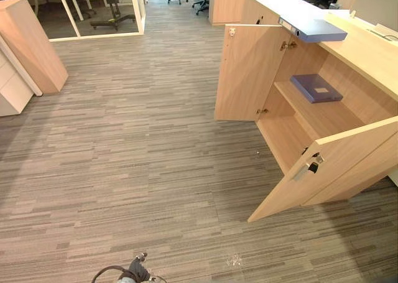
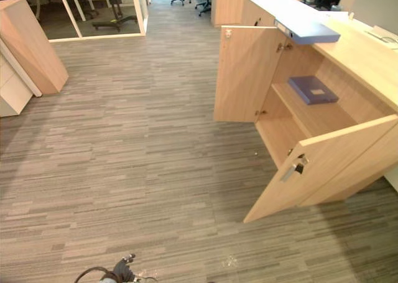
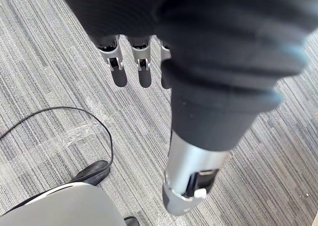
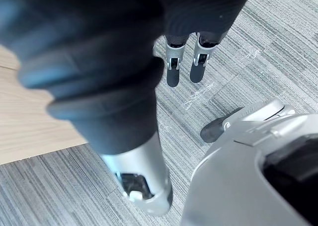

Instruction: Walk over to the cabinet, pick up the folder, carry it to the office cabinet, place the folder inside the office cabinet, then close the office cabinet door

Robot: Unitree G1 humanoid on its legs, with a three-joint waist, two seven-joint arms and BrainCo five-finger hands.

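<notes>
Both hands hang down over the carpet floor point(image 1: 124, 158) and carry nothing. The fingers point(image 3: 141, 69) of the left hand point(image 3: 119, 67) are straight and released, and so are the fingers point(image 4: 174, 67) of the right hand point(image 4: 198, 62).

The dark blue folder point(image 1: 316, 88) lies flat on the shelf point(image 1: 323, 118) inside the open cabinet point(image 1: 373, 59), toward the far end of the shelf. I cannot tell its long axis for sure. A lighter blue binder point(image 1: 305, 18) lies on the worktop of the same cabinet.

So I judge that the placing is done and the closing is left. The cabinet stands ahead and to the robot's right, well apart from both hands, so the right hand is the nearer one. The near door point(image 1: 323, 171) swings out toward the robot and shows its outer face with the handle point(image 1: 308, 168). The far door point(image 1: 249, 71) shows its inner face.
</notes>
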